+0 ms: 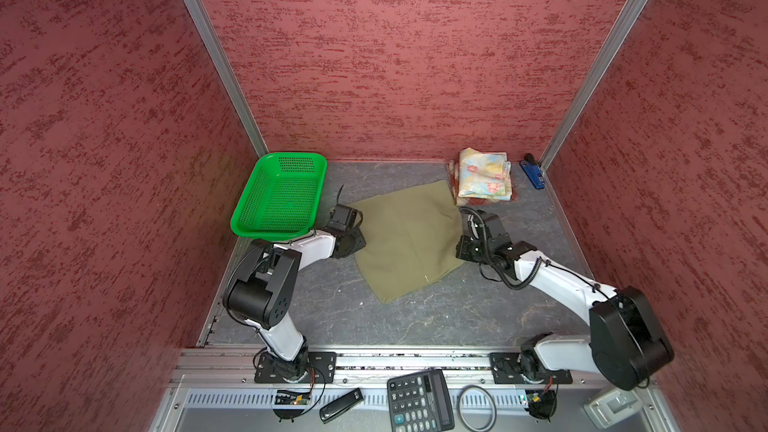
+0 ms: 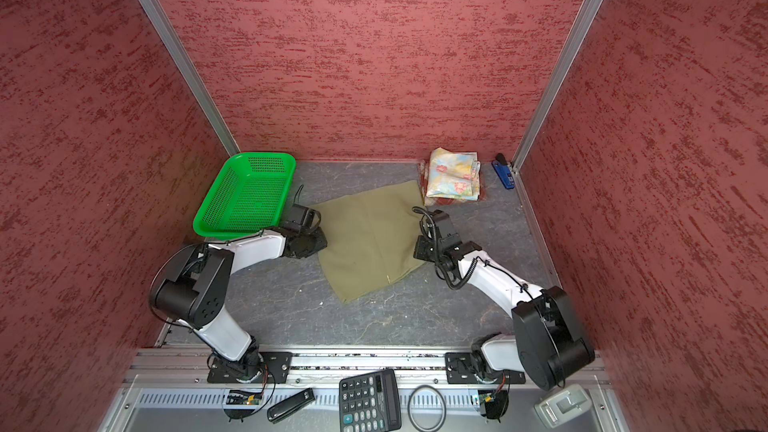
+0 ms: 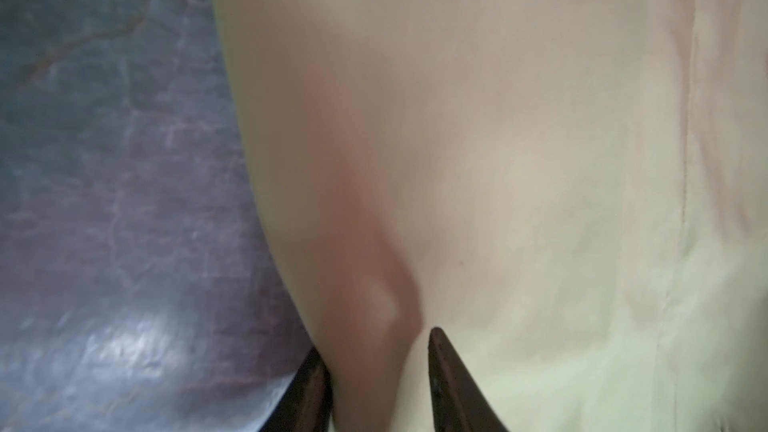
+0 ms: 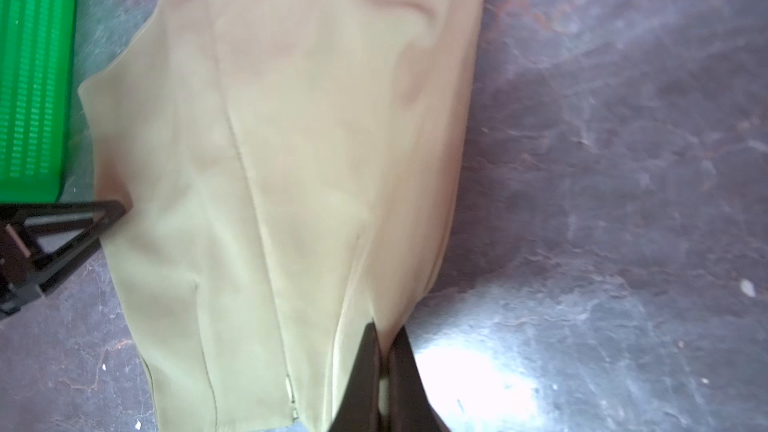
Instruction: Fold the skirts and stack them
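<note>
Step in hand: taking hold of the olive-khaki skirt (image 1: pixel 409 238) by its left and right edges, ready, I judge, for its first fold.
Skirt's place: spread flat in the middle of the table (image 1: pixel 415 326), between the two arms.
Stack so far: the floral skirt (image 1: pixel 484 176) lies folded on the plaid skirt (image 1: pixel 473 203) at the far right, just beside the olive skirt's far right corner.
Left gripper (image 3: pixel 374 351): jaws partway apart, straddling a raised ridge of cloth at the skirt's left edge. I cannot tell whether they pinch it yet.
Right gripper (image 4: pixel 384 347): jaws closed tight on the skirt's right edge, with cloth drawn in between the fingertips.
Next move: probably the left jaws must close fully. Then the right arm would carry its edge leftward over the skirt while the left stays low, so the soft cloth neither sags nor slips.
Top views alone: they show the whole skirt, the stack and the green basket (image 1: pixel 270 234) at the far left. The wrists hide both sets of jaws.
Wrist views alone: they show the jaws themselves. The right wrist view also catches the left gripper at the skirt's opposite edge.
</note>
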You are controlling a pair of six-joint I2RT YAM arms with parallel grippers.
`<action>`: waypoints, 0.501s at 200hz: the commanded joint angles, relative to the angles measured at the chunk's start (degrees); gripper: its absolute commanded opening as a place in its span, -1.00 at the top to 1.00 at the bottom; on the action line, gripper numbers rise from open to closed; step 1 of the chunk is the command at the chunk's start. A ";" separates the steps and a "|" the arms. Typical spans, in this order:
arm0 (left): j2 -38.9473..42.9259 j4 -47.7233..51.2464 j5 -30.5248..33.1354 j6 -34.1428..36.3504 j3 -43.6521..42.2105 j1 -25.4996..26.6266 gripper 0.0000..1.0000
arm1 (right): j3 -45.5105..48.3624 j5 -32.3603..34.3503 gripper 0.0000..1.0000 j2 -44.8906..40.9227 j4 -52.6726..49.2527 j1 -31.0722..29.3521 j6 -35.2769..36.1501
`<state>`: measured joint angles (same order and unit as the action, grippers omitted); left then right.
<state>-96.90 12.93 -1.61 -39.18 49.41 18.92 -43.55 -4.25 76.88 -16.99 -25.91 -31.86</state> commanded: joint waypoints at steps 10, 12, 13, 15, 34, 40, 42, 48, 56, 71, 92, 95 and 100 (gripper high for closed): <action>-5.85 4.19 -1.78 -0.66 -2.72 0.20 0.39 | -5.53 7.82 1.00 1.21 -6.30 -7.25 1.05; -5.95 4.10 -1.88 -0.64 -2.71 0.23 0.40 | -5.94 8.13 1.00 1.48 -6.47 -7.78 1.15; -6.03 4.02 -1.94 -0.64 -2.68 0.19 0.41 | -6.16 8.26 1.00 1.59 -6.60 -8.03 1.17; -6.09 3.99 -1.98 -0.64 -2.64 0.19 0.42 | -6.49 8.42 1.00 1.86 -6.81 -8.57 1.22; -6.86 3.04 -2.41 -0.64 -2.78 0.24 0.49 | -10.64 9.62 1.00 4.75 -8.04 -13.06 1.41; -7.09 2.80 -2.59 -0.65 -2.82 0.24 0.49 | -11.77 9.60 1.00 5.68 -8.13 -14.36 1.45; -7.12 2.71 -2.67 -0.64 -2.91 0.20 0.49 | -12.16 9.68 1.00 5.94 -8.14 -14.85 1.45; -7.28 2.53 -2.85 -0.64 -2.92 0.24 0.50 | -13.40 9.82 1.00 6.83 -8.36 -16.23 1.37; -7.35 2.11 -2.94 -0.67 -3.15 0.24 0.51 | -15.18 9.83 1.00 8.66 -8.41 -18.07 1.27; -7.55 1.30 -3.31 -0.72 -3.61 0.24 0.52 | -18.63 10.18 1.00 11.14 -9.05 -21.11 1.12; -7.83 0.47 -3.73 -0.72 -3.98 0.16 0.52 | -22.88 10.34 1.00 14.25 -9.54 -24.76 1.01; -7.90 0.41 -3.78 -0.72 -4.12 0.17 0.52 | -23.40 10.24 1.00 14.63 -9.55 -25.22 0.96; -7.91 0.18 -4.00 -0.73 -4.11 0.21 0.52 | -24.27 10.07 1.00 15.27 -9.55 -26.02 0.76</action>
<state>-99.55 5.65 -3.31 -39.62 49.12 18.92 -63.42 4.12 90.04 -24.71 -48.51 -30.92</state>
